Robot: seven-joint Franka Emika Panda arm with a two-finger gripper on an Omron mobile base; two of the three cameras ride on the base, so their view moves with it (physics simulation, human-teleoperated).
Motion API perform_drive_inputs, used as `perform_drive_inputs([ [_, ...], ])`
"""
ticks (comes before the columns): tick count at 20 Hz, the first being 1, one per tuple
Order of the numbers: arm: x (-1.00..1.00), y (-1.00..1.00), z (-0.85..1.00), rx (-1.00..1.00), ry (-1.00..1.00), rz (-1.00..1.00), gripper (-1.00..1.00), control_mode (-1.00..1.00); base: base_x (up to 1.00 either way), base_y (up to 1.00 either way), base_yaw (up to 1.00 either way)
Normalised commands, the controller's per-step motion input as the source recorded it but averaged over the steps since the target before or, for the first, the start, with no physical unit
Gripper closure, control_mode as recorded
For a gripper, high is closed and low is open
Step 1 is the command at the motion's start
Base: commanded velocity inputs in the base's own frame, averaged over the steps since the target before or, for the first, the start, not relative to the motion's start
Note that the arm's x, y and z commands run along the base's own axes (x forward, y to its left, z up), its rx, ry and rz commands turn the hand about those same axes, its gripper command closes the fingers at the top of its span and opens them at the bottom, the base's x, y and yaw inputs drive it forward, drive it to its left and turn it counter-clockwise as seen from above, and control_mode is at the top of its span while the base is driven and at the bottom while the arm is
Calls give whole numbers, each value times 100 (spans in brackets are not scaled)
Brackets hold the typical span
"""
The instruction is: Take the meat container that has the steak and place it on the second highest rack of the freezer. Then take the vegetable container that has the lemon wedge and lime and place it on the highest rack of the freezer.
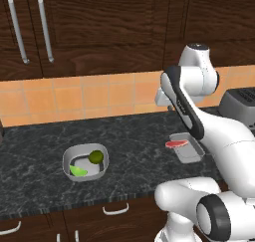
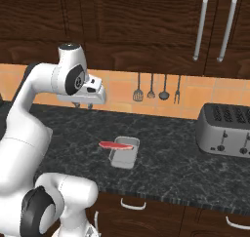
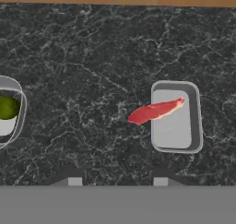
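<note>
- Nearest the hand camera, 2 dark fingertips of the two-finger gripper rise at the bottom edge with a gap between them and nothing in it; the tool is parted and grasps nothing.
- From the base cameras, the gripper hangs above the dark marbled stone counter, well clear of its surface.
- Step in hand, as a judgement: step 1, approach to the shallow grey rectangular meat container. No lift has begun.
- That container rests flat on the counter, ahead and to one side of the fingertips. The red steak strip lies across it, with 1 end overhanging the rim onto the counter.
- Well apart on the same counter sits the rounded grey vegetable container, holding the dark green lime and a bright green wedge. It belongs to step 2.
- Next move calls for: shift the gripper sideways over a rim of the meat container, descend, then close on the wall, not on the steak.
- Risk, as a judgement: the overhanging steak may slip off if the container tilts.
</note>
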Motion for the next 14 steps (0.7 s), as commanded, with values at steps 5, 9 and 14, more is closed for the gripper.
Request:
perform_drive_inputs([
  [5, 1, -20, -17, 1, 4, -2, -100, -100, 0, 0, 0],
  [9, -1, -48, -51, 0, 0, -7, -100, -100, 0, 0, 0],
  [14, -54, -57, -59, 0, -8, -26, -100, -100, 0, 0, 0],
])
